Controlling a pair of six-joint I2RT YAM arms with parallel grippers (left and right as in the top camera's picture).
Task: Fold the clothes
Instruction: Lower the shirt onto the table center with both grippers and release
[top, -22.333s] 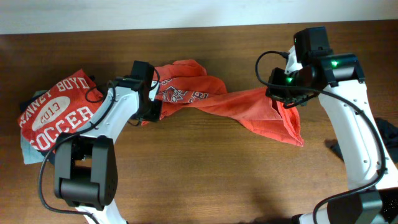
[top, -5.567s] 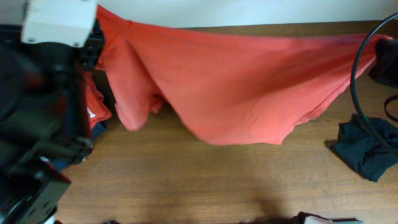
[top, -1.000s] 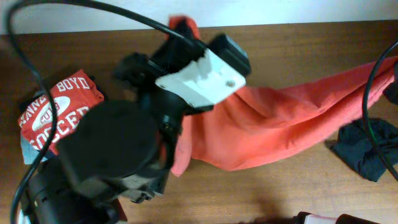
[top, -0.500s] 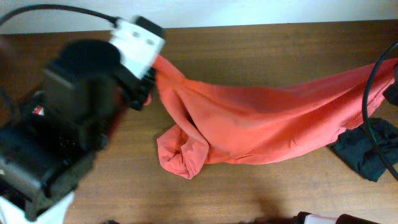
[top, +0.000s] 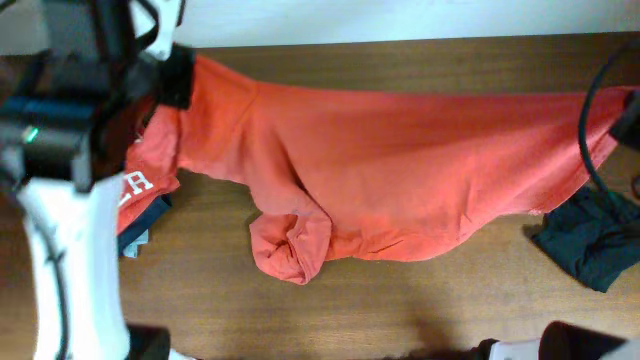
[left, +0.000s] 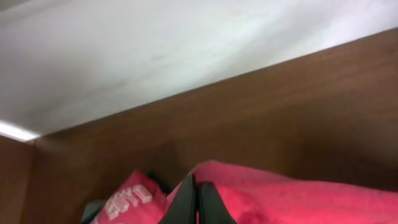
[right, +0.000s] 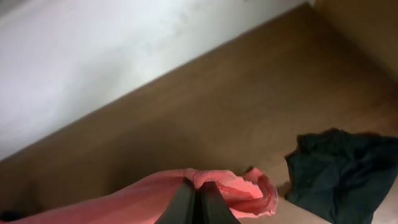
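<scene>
Large orange-red fabric shirt (top: 400, 170) drawn wide between two clamped grippers

Overhead: it spans flatter than half a second ago, though a wad is still bunched at its lower left, so spreading looks unfinished. Left wrist: the left gripper (left: 197, 202) is pinched tight on the shirt's edge, cloth trailing to its right. Right wrist: the right gripper (right: 198, 202) nips the opposite hem, a dark crumpled garment (right: 339, 168) lying below-right of it.

The shirt (top: 400, 160) is orange-red, tee (top: 145, 190) red with white letters, table (top: 400, 310) brown
</scene>
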